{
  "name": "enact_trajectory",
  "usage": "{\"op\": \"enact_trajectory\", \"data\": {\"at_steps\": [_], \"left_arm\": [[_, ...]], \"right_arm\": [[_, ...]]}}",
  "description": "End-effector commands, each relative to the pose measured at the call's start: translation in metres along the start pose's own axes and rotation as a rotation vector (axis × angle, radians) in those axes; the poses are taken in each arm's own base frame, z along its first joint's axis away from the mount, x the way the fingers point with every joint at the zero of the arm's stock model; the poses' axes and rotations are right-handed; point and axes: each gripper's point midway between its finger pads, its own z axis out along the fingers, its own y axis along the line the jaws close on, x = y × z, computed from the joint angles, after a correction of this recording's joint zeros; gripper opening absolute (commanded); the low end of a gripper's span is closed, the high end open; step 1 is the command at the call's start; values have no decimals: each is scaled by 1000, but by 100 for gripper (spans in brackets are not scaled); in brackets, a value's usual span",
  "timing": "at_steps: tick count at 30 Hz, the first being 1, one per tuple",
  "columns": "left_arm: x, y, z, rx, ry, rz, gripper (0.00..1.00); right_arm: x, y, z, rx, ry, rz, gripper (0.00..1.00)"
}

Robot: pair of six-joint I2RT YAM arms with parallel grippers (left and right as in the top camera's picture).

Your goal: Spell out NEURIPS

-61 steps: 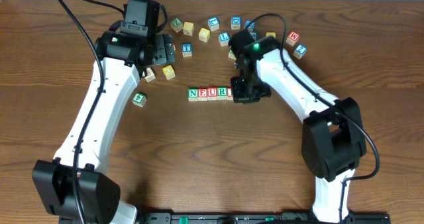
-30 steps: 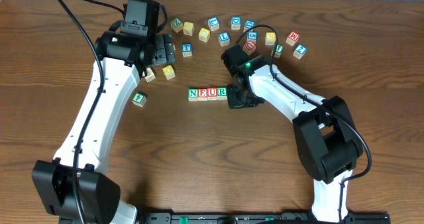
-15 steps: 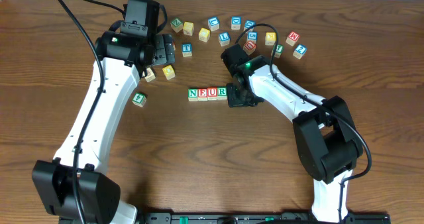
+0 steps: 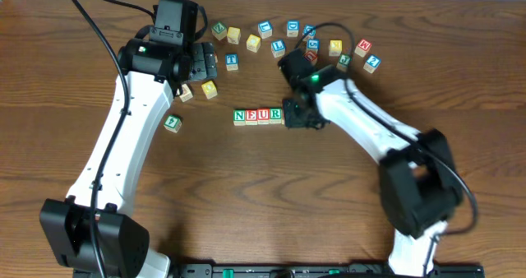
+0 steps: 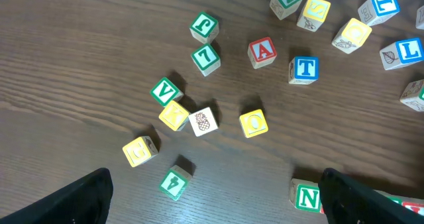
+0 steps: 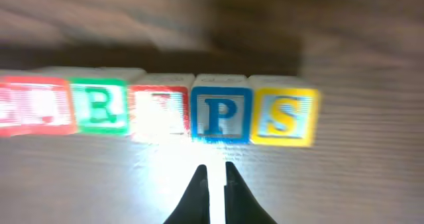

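The cubes N, E, U and R lie in a row mid-table. My right gripper hovers over the row's right end and hides what follows there. In the right wrist view the row continues as green R, a glare-washed red cube, blue P and yellow S, all touching. The right gripper is shut on nothing, just in front of P. My left gripper stands wide open above the table, with the N cube near its right finger.
Loose cubes with other letters lie scattered along the far side. Near the left gripper sit a green 4 cube, a yellow O cube, a red A cube and a blue T cube. A lone green cube lies left of the row.
The right arm has swung outward and its gripper has shifted slightly toward the far side at the row's right end, its fingers barely parted. The left arm has not moved.
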Motion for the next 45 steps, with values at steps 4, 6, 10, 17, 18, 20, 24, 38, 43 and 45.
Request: {"op": "enact_trajectory", "data": {"at_steps": [4, 6, 10, 17, 18, 20, 24, 38, 43, 45], "left_arm": [[-2, 4, -2, -10, -7, 0, 97], [-2, 4, -2, -10, -7, 0, 97], [-2, 4, -2, -10, -7, 0, 98], [-2, 4, -2, -10, -7, 0, 97], [-2, 4, -2, -10, -7, 0, 98], [-2, 4, -2, -10, -7, 0, 98], [-2, 4, -2, -10, -7, 0, 98], [-2, 4, -2, -10, -7, 0, 98], [-2, 4, -2, -10, -7, 0, 97], [-2, 4, -2, -10, -7, 0, 98]], "right_arm": [[-32, -29, -76, -44, -170, 78, 17], [-34, -39, -91, -43, -196, 82, 22], [-35, -61, -129, -42, -264, 88, 50], [-24, -90, -209, -64, -431, 150, 99], [-22, -92, -219, -69, -453, 154, 99], [-14, -95, -238, -75, -495, 156, 99], [-4, -108, -265, -22, -574, 144, 99], [36, -130, -348, 8, -824, 157, 99], [42, -140, -357, 49, -859, 181, 99], [42, -144, -358, 64, -873, 194, 99]]}}
